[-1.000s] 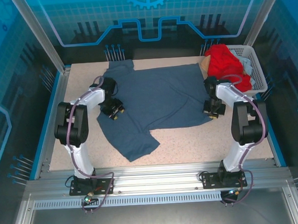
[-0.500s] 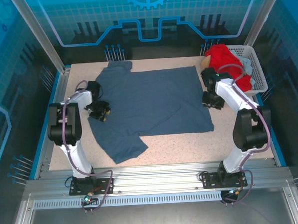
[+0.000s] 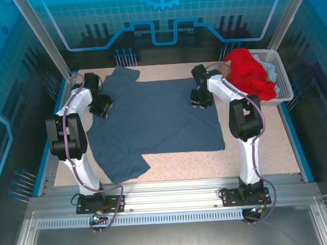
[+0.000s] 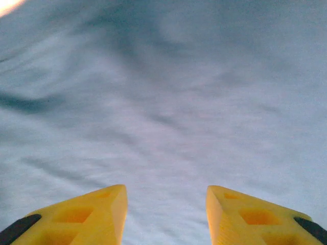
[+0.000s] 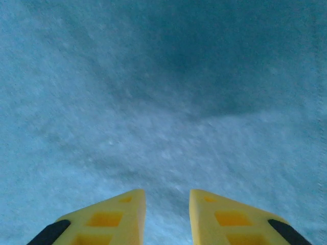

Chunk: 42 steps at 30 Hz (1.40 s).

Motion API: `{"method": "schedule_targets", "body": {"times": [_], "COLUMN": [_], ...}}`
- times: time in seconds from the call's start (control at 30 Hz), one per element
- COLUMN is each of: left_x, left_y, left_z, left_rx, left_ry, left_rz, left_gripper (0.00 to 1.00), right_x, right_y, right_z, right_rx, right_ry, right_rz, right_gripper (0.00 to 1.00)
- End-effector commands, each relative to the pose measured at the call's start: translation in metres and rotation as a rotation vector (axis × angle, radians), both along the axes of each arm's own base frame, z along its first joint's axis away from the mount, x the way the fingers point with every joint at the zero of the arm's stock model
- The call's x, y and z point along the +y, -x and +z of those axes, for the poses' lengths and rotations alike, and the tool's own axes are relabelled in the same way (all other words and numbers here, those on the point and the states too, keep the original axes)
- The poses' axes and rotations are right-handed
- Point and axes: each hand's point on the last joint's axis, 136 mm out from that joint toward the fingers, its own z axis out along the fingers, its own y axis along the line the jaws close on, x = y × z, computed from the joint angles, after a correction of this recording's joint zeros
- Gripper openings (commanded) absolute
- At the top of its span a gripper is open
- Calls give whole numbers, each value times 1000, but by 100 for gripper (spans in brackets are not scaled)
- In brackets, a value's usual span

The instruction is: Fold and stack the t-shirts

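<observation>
The slate-blue t-shirt [image 3: 158,120] lies spread flat over the middle of the table, one sleeve [image 3: 119,163] reaching toward the near left. My left gripper [image 3: 100,106] hovers at the shirt's far left edge. In the left wrist view its yellow fingers [image 4: 97,214] stand apart over the blue cloth [image 4: 163,92], left gripper [image 4: 166,191] open. My right gripper [image 3: 202,101] is over the shirt's far right part. Its gap is narrower, right gripper [image 5: 167,196] open above the fabric [image 5: 153,102]. The red t-shirt [image 3: 250,73] sits bunched in the basket.
A white perforated basket [image 3: 282,78] stands at the far right corner with pale cloth beside the red shirt. Bare speckled tabletop [image 3: 253,151] shows along the near edge and right side. Blue rails [image 3: 57,128] border the table.
Both arms have swung toward the far side. The right gripper moved left from the shirt's right edge onto it. The shirt has shifted left and lies flatter.
</observation>
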Motion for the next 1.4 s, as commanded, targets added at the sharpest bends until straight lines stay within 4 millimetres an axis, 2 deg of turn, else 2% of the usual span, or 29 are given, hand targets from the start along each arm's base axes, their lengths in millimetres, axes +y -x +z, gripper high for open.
{"method": "schedule_targets", "body": {"times": [0.0,0.1,0.13,0.23,0.47,0.63,0.77,0.87,0.93,1.03,1.1,1.13,1.2,1.23,1.3,1.37], "left_x": [-5,-14,-19,-33,-76,-92,-96,-89,-84,-75,-71,-71,-76,-80,-88,-95], "left_y": [-4,-19,-23,-37,-75,-105,-133,-149,-150,-125,-83,-61,2,31,103,162], "left_z": [-35,-60,-68,-80,-97,-97,-80,-44,-8,41,56,55,46,37,17,0], "left_rx": [105,135,153,163,118,52,-44,-159,-243,-305,-278,-252,-152,-91,64,171], "left_ry": [25,85,109,142,236,281,299,223,141,24,-18,-26,-17,0,38,69], "left_rz": [16,0,-7,-38,-108,-127,-178,-241,-284,-308,-296,-292,-291,-296,-309,-326], "left_gripper": [46,46,46,47,47,49,52,58,61,63,63,63,60,58,56,56], "right_x": [9,7,6,-4,-28,-43,-51,-44,-36,-28,-26,-26,-24,-22,-18,-14], "right_y": [-1,-3,-4,-5,-18,-46,-66,-81,-88,-84,-72,-65,-42,-32,-2,26], "right_z": [-16,-31,-42,-52,-64,-64,-62,-40,-11,34,62,74,88,91,91,91], "right_rx": [66,99,124,168,225,199,179,98,11,-95,-153,-176,-193,-200,-193,-178], "right_ry": [-47,-56,-56,-55,-116,-168,-223,-250,-244,-208,-182,-178,-192,-203,-218,-241], "right_rz": [-30,-58,-70,-109,-165,-184,-183,-119,-57,0,12,12,-8,-14,-17,-15], "right_gripper": [28,28,28,28,27,27,27,27,28,32,36,37,38,38,40,41]}}
